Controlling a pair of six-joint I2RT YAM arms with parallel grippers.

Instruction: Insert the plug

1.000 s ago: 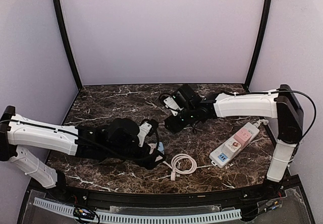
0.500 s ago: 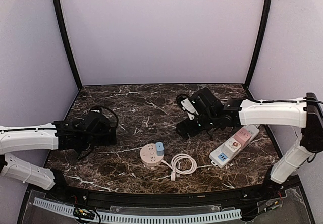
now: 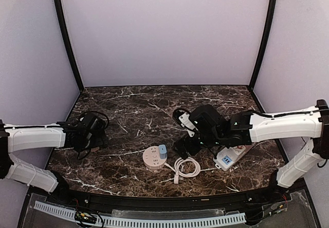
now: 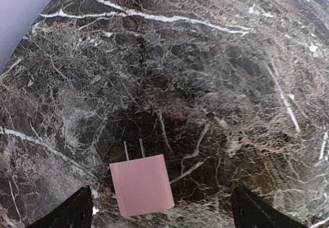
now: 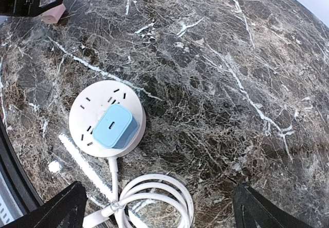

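- Pink square two-prong plug [image 4: 141, 185]: flat on dark marble surface [image 4: 221, 79], left edge, between wide-spread left fingers [image 4: 77, 212], ungripped.
- Round white socket hub [image 5: 87, 112] holding blue plug [image 5: 117, 126]: near front edge; right fingers [image 5: 61, 207] wide, empty.

Smooth marble-look tabletop [image 4: 205, 58]; pink plug [image 4: 141, 184] matt plastic w/ metal prongs [image 4: 141, 147].

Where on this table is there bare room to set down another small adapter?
The far half of the table is bare; so is the strip between the left gripper and the round socket. Front right is crowded: coiled cable, long power strip, right gripper.
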